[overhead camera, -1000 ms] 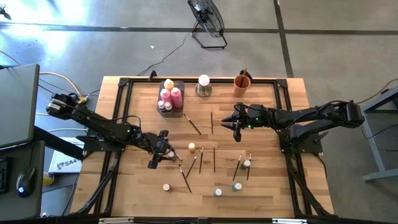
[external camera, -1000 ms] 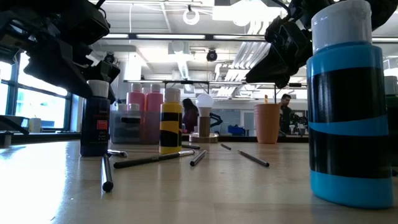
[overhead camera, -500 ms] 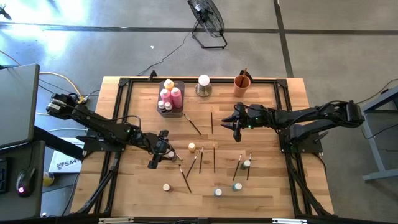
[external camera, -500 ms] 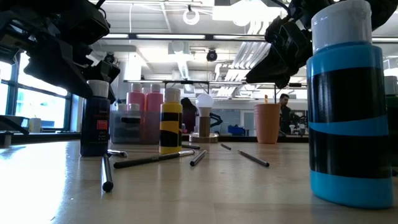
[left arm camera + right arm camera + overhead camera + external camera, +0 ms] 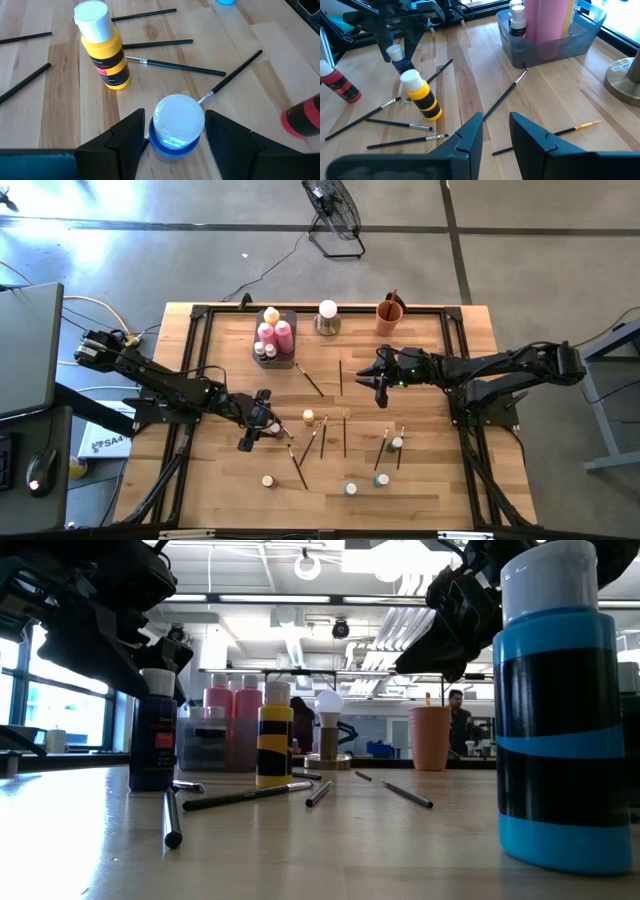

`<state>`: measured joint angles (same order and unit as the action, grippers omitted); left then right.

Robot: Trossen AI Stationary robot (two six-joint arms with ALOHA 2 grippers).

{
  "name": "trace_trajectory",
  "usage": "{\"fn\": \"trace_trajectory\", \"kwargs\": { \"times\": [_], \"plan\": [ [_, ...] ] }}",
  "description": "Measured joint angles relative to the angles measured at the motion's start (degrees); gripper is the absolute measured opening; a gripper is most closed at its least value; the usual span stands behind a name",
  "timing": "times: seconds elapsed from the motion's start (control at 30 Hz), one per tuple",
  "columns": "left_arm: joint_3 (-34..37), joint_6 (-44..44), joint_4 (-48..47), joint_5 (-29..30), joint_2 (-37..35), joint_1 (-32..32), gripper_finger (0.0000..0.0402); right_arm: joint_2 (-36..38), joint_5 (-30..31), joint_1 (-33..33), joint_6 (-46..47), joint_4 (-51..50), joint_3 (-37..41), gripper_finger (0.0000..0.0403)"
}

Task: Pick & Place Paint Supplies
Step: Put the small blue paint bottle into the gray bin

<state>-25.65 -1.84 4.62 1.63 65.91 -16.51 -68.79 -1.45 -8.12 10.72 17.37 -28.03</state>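
Observation:
A blue paint bottle with a white cap (image 5: 177,122) stands upright on the table. The fingers of my open left gripper (image 5: 264,423) stand on either side of its cap. A yellow bottle (image 5: 102,50) stands just beyond it, and a red one (image 5: 300,117) stands off to one side. Thin dark paintbrushes (image 5: 310,380) lie scattered over the middle of the table. My right gripper (image 5: 378,385) hangs open above the table right of centre, with nothing between its fingers (image 5: 470,132). Pink and small white-capped bottles stand in the grey tray (image 5: 555,45). My left gripper has the blue bottle's white cap (image 5: 200,117) between its two fingers, which come at it slanting down from the table's left. I cannot tell whether either finger touches it. The bottle rests on its base on the table (image 5: 152,785).
At the far edge stand the grey tray (image 5: 256,356), a white ball on a metal base (image 5: 327,315) and an orange cup (image 5: 389,314). Small bottles (image 5: 350,489) (image 5: 396,444) and brushes lie toward the near edge. A black frame rail (image 5: 195,360) borders the table.

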Motion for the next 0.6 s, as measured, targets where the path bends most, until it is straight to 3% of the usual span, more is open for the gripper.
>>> {"fn": "trace_trajectory", "kwargs": {
  "times": [0.6],
  "plan": [
    [0.0,-0.1,2.5,-1.3,0.0,0.0,0.0203,0.0,0.0,0.0,0.0,0.0,0.0,0.0091]
  ]
}}
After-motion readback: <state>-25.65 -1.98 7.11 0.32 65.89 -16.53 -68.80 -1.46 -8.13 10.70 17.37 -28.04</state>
